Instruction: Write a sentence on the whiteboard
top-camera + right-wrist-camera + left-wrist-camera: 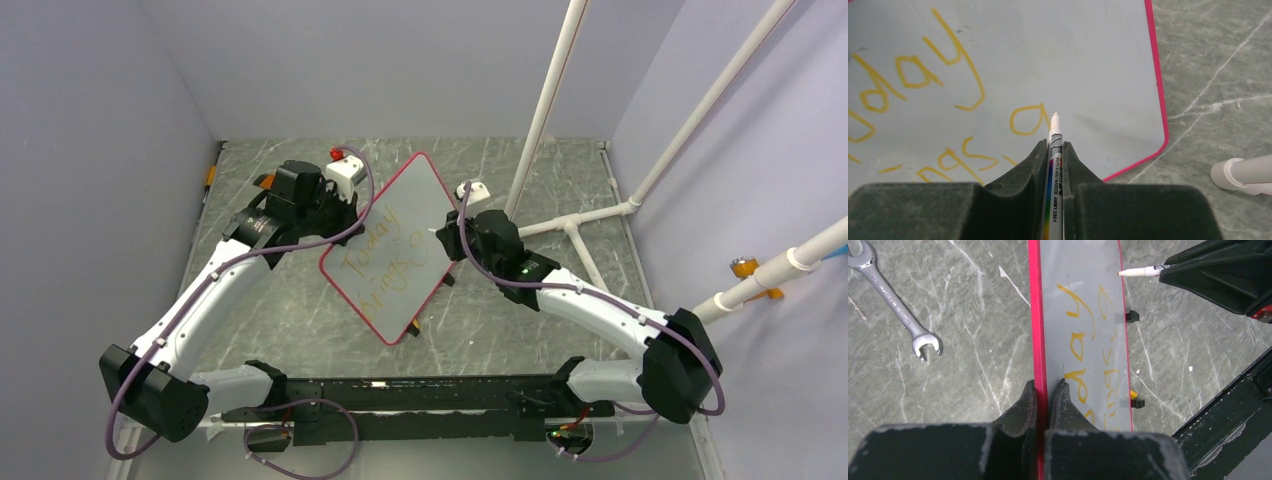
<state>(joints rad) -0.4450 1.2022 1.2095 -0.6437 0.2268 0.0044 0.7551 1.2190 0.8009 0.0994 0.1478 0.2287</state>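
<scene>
Left wrist, end effector (pixel 1046 386) clamping whiteboard (pixel 1083 290) edge

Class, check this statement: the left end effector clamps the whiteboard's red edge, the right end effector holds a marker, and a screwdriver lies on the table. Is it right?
No. The tool on the table is a wrench, not a screwdriver; the left wrist view shows it. The left end effector does clamp the red edge of the whiteboard, and the right end effector holds the marker.

The rectangular white board (pixel 392 250) with red-pink frame looks glossy. The silver open-ended spanner (pixel 893 300) is brushed metal, the grey marbled tabletop (pixel 973 390) matt, the left gripper's black fingers (pixel 1024 402) dull, scuffed plastic.
</scene>
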